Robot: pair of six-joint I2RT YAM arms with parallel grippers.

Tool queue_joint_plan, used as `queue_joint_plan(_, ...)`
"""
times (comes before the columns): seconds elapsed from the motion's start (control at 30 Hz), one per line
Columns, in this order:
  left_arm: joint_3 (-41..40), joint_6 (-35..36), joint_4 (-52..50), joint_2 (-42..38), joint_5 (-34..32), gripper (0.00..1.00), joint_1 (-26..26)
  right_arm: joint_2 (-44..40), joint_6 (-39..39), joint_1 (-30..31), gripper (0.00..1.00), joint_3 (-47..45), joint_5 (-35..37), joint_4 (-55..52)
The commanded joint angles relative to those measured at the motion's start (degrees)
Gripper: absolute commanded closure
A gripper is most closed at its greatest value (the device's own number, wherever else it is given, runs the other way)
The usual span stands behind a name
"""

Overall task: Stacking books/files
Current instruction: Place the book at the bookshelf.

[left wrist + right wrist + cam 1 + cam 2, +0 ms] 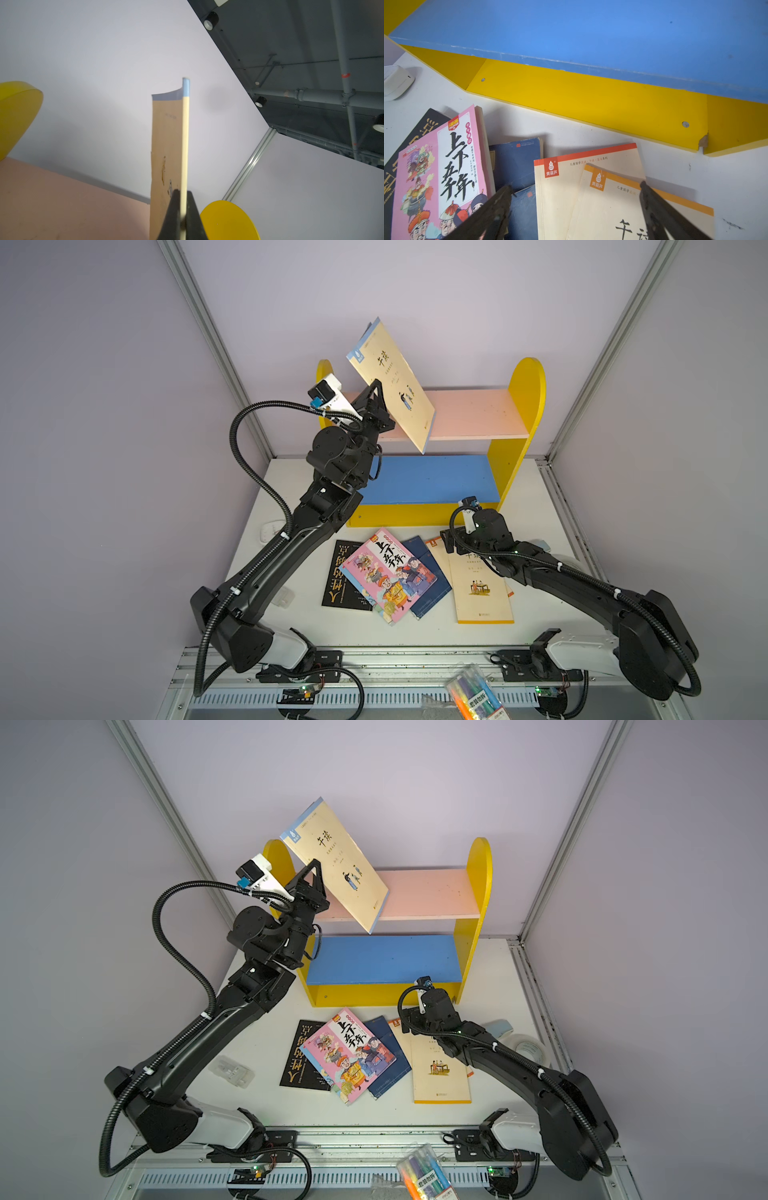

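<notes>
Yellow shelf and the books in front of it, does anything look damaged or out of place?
Yes. The yellow shelf has a chipped corner on its front base board, bare wood showing. The books on the table lie crooked and overlapping: the pink cartoon book slants across the black book and a navy book.

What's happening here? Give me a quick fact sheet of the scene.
Left hand: shut on blue-edged cream book, held tilted near pink shelf
Right hand: open, above orange-edged cream book
Rack: yellow sides, pink shelf over blue shelf
Also on table: black book, pink cartoon book, navy book
</notes>
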Motion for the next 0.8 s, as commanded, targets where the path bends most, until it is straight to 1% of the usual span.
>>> queue_joint_plan(0.0,0.1,1.3,1.2,1.1,-10.5,1.0,0.0,0.5,-0.3,0.0,0.02,0.3,-2.0,2.6)
queue_joint_plan(0.17,-3.3,3.3,-0.1,1.5,-18.9,1.0,0.0,1.5,-0.4,0.1,0.02,1.2,-3.0,3.0)
queue_joint_plan(0.27,-5.5,3.1,0.0,0.9,-20.9,1.0,-0.1,2.2,-0.5,0.1,0.02,1.9,-3.9,3.1)
queue_joint_plan(0.4,-8.0,1.0,-0.7,0.5,-23.7,1.0,-0.3,3.0,-0.5,0.0,0.02,2.2,-4.5,3.7)
queue_joint_plan(0.6,-9.6,-1.9,-2.2,0.7,-25.1,1.0,-0.4,3.4,-0.3,0.1,0.02,2.3,-5.2,3.9)
queue_joint_plan(0.77,-10.0,-4.5,-2.9,0.3,-22.4,1.0,-0.5,1.1,-1.5,0.3,0.02,3.6,-4.4,1.4)
